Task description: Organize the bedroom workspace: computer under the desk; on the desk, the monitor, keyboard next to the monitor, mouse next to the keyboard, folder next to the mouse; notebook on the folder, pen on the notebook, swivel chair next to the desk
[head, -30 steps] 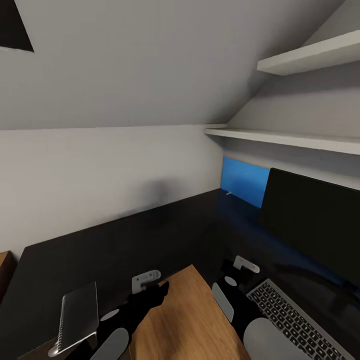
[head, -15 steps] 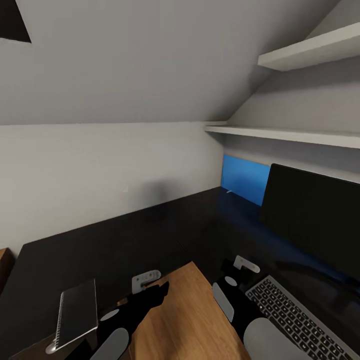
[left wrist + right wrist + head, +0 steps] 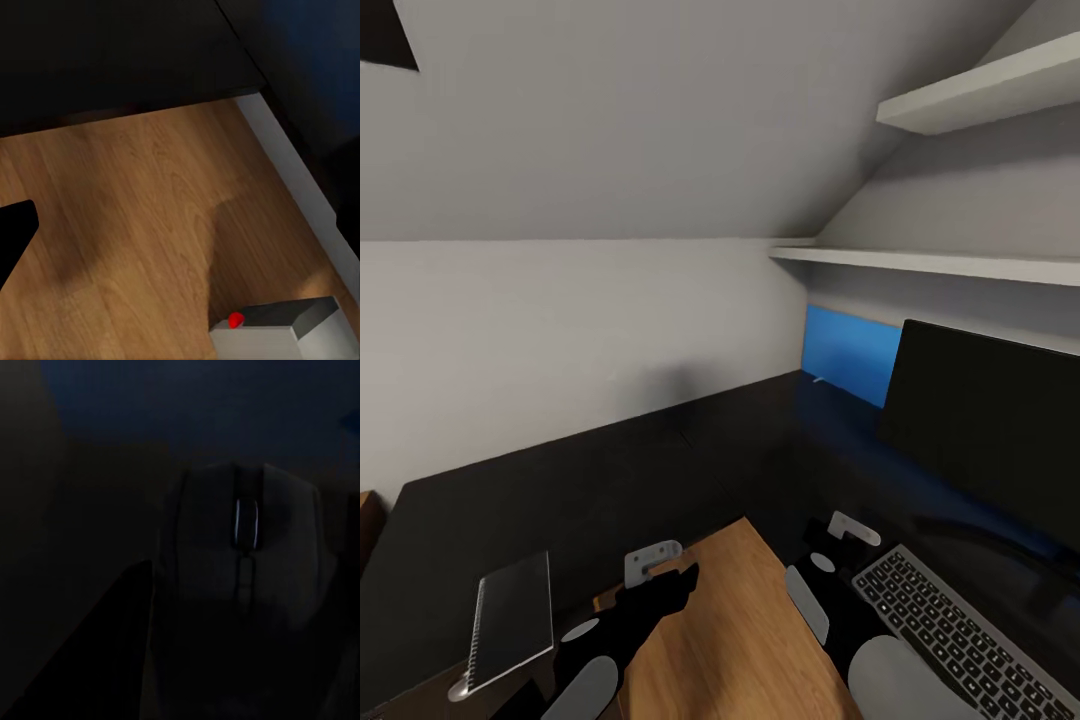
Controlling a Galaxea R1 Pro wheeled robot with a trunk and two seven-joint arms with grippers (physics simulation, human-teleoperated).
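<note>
You are looking down at the dark desk (image 3: 610,480). The black monitor (image 3: 990,430) stands on it at the right, and the grey keyboard (image 3: 960,630) lies flat just in front of the screen. A grey ringed notebook (image 3: 515,620) lies near the desk's left front edge. The desk top between the notebook and the monitor is bare and smooth. Brown wood floor (image 3: 150,240) shows below the desk's front edge. The mouse (image 3: 244,577), round and dim, lies close under your right arm. You cannot tell how either pincer stands. 2 white shelves (image 3: 920,265) hang above.
</note>
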